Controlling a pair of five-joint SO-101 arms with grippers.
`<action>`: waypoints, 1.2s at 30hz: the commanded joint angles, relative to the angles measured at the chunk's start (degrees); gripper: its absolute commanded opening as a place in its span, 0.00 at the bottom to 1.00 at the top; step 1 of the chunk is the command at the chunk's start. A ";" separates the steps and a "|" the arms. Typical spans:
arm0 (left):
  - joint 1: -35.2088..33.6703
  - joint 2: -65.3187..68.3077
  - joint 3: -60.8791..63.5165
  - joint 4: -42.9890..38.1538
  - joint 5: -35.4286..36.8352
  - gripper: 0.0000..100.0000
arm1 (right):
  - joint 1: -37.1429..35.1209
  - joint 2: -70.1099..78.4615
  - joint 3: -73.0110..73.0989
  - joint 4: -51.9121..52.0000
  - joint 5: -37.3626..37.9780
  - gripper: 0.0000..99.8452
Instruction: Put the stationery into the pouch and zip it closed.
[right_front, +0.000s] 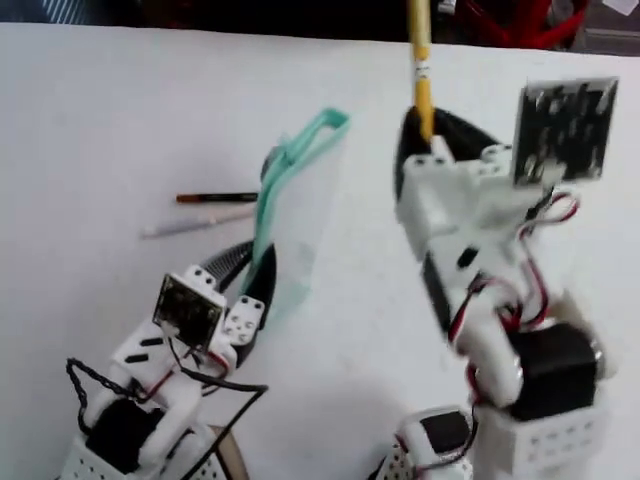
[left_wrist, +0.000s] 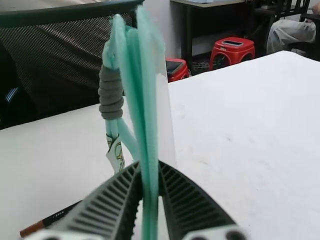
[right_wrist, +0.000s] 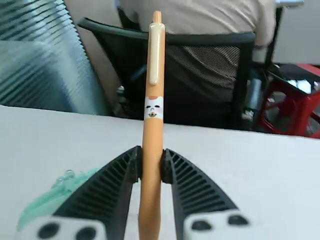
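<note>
The pouch (right_front: 295, 200) stands on edge on the table (right_front: 100, 120), its near end pinched in the left gripper's (right_front: 255, 275) jaws. The right gripper (right_front: 425, 135), nearby, clamps an orange pen (right_front: 420, 60) upright, not yet in. A pencil (right_front: 215, 198) and a pale pen (right_front: 195, 224) lie on the pouch's other side, so most of the filling, and the zipping, seem left

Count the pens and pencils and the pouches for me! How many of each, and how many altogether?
Pens and pencils: 3 (orange pen in the right pincer; dark pencil and pale pen on the table)
Pouches: 1 (green-edged clear pouch in the left pincer)
Total: 4
</note>
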 joint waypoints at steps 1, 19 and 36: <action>0.92 -1.98 -0.53 6.42 0.35 0.02 | -6.99 -11.03 17.85 -14.73 5.80 0.02; 0.92 -3.56 -0.53 17.93 -13.10 0.04 | -19.30 0.04 28.66 -44.26 10.11 0.02; -0.22 -3.56 -0.53 17.76 -10.02 0.14 | -14.20 5.32 25.14 -43.65 6.15 0.02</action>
